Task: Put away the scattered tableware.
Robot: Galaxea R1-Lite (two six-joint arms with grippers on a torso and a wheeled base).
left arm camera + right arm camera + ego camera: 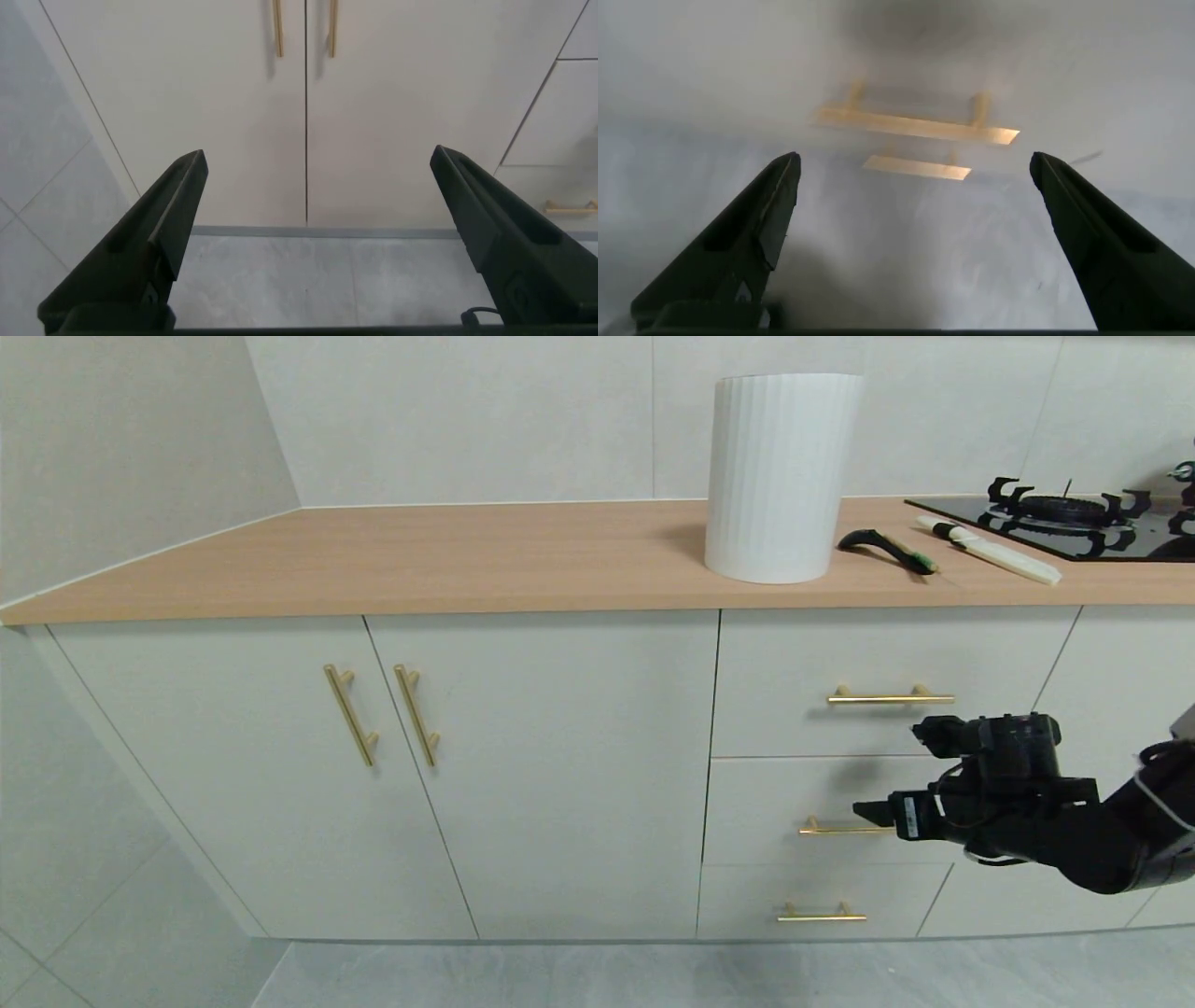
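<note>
The right gripper hangs in front of the bank of drawers. Its fingers are spread wide with nothing between them, and the tips are just beside the gold handle of the middle drawer.

The step in hand looks like opening that drawer to make room for the tableware. To do it well, the gripper should line up so the bar sits squarely between the fingers. It should close across the bar between the two posts, then pull straight out, level with the drawer front, so the bar does not slip free. The right wrist view is blurred; the two bars it shows are probably this handle and the one below.

The left gripper is also wide open and holds nothing. It points at the foot of the cupboard doors.

The tableware lies on the counter. A black-handled tool and a white knife sit side by side between the tall white tub and the stove.

The top of the tub is out of sight, so I cannot tell what it holds. All three drawers are shut and their contents are hidden.
</note>
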